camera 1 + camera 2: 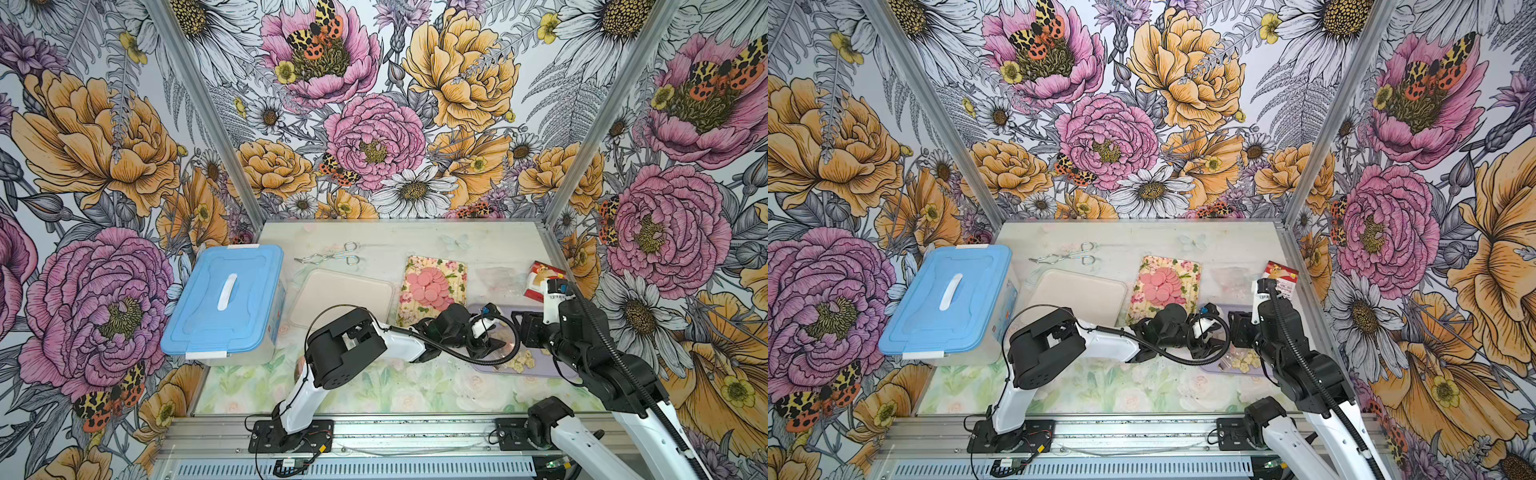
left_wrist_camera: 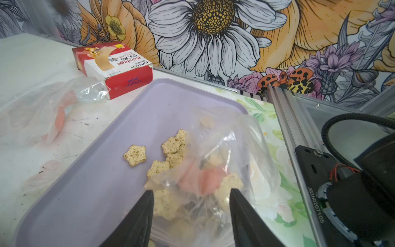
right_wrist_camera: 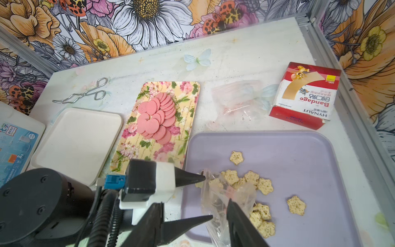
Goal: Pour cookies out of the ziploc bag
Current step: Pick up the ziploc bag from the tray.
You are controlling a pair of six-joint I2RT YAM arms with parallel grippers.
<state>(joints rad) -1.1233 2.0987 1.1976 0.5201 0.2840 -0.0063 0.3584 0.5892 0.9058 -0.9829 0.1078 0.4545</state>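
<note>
Star-shaped cookies [image 1: 521, 360] are seen spilled on the lilac tray [image 3: 299, 171], lower right in both top views. The ziploc bag [image 2: 215, 171] is there at the left jaws, well below the right jaws, both spread open

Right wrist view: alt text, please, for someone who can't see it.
A crumpled clear ziploc bag rests on a lavender tray among loose beige star-shaped cookies, at the fingertips of the open left gripper. Beyond it, pink round slices are piled on a floral tray.
</note>
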